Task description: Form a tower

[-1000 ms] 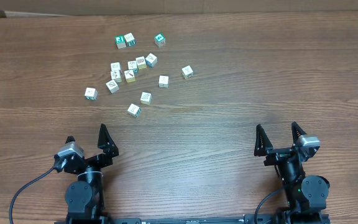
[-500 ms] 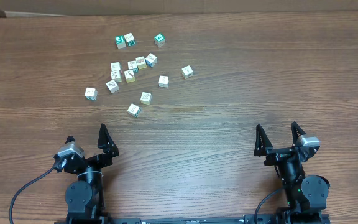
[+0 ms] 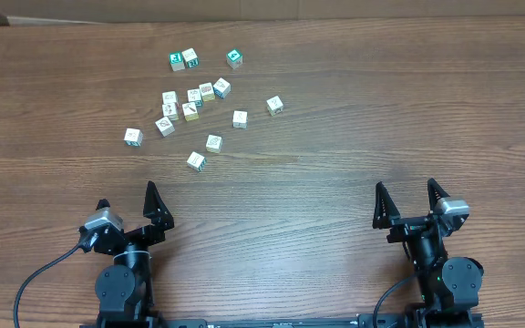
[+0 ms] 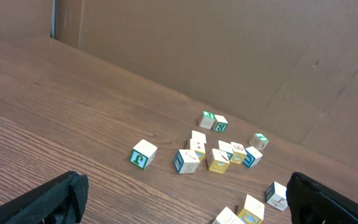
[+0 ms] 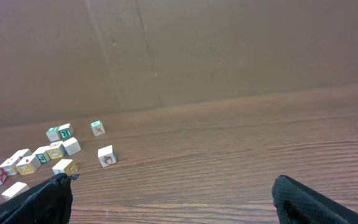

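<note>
I noted the left gripper (image 3: 126, 194) and right gripper (image 3: 405, 184) wide open, empty. Loose cubes (image 3: 194, 95) lay scattered on the table (image 3: 335, 118), well apart from both.

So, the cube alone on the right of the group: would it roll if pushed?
That cube would probably slide, not roll: its faces are flat. It looks wooden and small, so it is likely stiff and light.

Probably a robot lab, wood-grain table (image 3: 335, 109), plain cardboard backdrop (image 5: 229, 43) behind it
</note>
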